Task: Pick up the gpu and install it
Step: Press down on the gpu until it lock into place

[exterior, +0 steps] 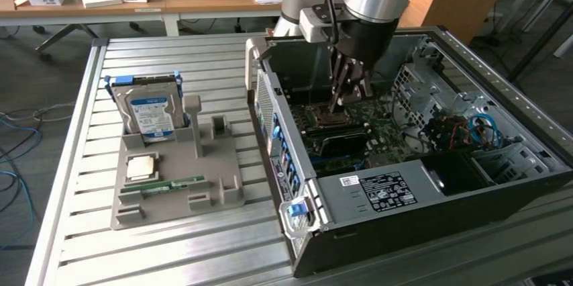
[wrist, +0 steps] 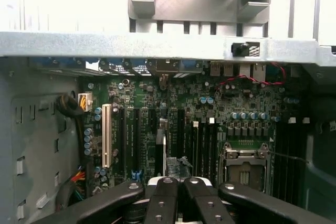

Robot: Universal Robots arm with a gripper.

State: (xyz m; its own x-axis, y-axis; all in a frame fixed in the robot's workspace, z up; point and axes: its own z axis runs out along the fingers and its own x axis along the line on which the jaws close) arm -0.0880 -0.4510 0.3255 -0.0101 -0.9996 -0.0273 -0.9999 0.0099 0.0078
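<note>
On the exterior view's left, a grey parts tray (exterior: 208, 165) sat on the slatted metal table (exterior: 80, 232). Its rear slot held a blue-labelled hard drive (exterior: 147, 115) standing on edge, a square processor chip (exterior: 141, 167) lay flat in a recess nearer the front, and a green memory stick (exterior: 166, 184) stood on its long edge just beside that. To the right of the tray lay the open computer case (exterior: 421, 232) with its side panel off, showing the motherboard (exterior: 394, 139), the processor socket (exterior: 324, 117) and a bundle of blue cables (exterior: 479, 128) towards the far right. The gpu (exterior: 336, 141) was inside the case, a dark card standing across the motherboard just beside the socket; in the wrist view it appeared edge-on (wrist: 160, 148) among the expansion slots, with a white slot (wrist: 106, 135) to one side and the socket (wrist: 244, 163) to the other. The gripper (exterior: 340, 101) reached down into the case over this area, its fingers (wrist: 163, 198) pressed fully together. Whether they pinched or merely touched the card's upper edge could not be told.
</note>
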